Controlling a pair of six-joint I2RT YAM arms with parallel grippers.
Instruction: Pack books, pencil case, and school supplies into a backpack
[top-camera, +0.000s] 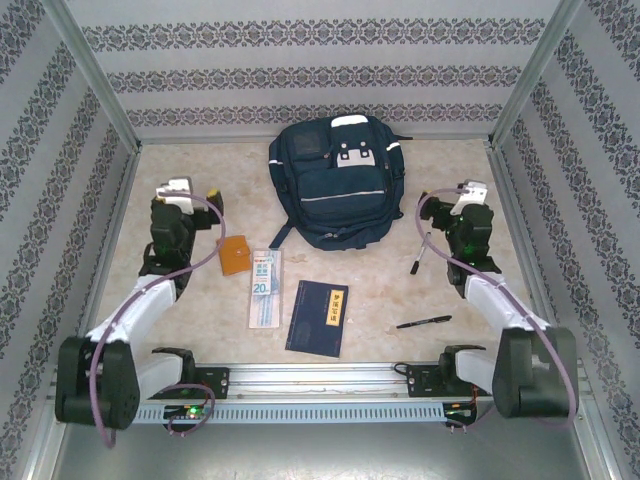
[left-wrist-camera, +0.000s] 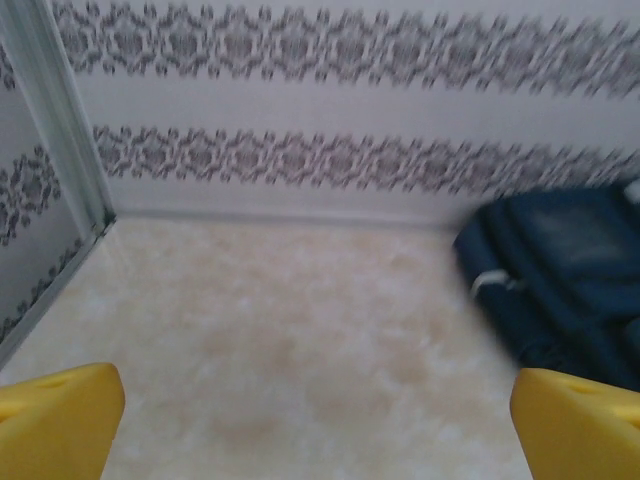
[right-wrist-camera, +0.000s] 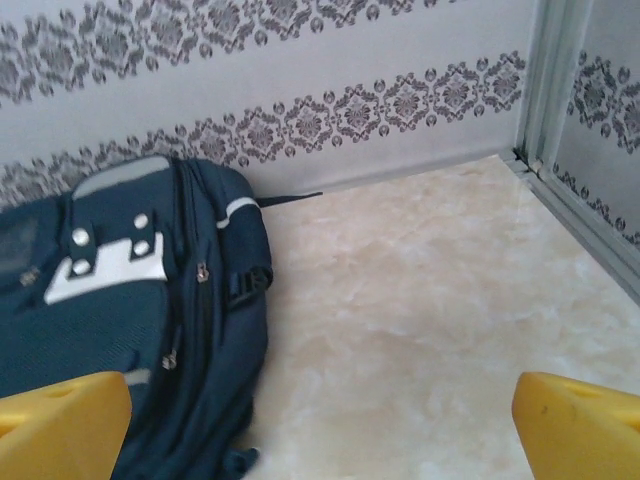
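The dark navy backpack (top-camera: 335, 185) lies flat at the back middle of the table, front pockets up; its edge is also in the left wrist view (left-wrist-camera: 560, 280) and the right wrist view (right-wrist-camera: 120, 330). In front of it lie the orange square piece (top-camera: 234, 255), the translucent pencil case (top-camera: 265, 288) printed "20", the navy book (top-camera: 318, 318) with a pale label, and the slim black pen (top-camera: 424, 322). My left gripper (top-camera: 185, 192) (left-wrist-camera: 315, 420) hangs open left of the backpack, above bare table. My right gripper (top-camera: 462, 192) (right-wrist-camera: 320, 425) hangs open to its right, with nothing between the yellow fingers (right-wrist-camera: 575, 425).
Patterned walls close in the table at the back and both sides, with metal posts (top-camera: 95, 75) in the corners. A metal rail (top-camera: 320, 385) carrying both arm bases runs along the near edge. Bare tabletop (top-camera: 400, 290) shows between the book and the right arm.
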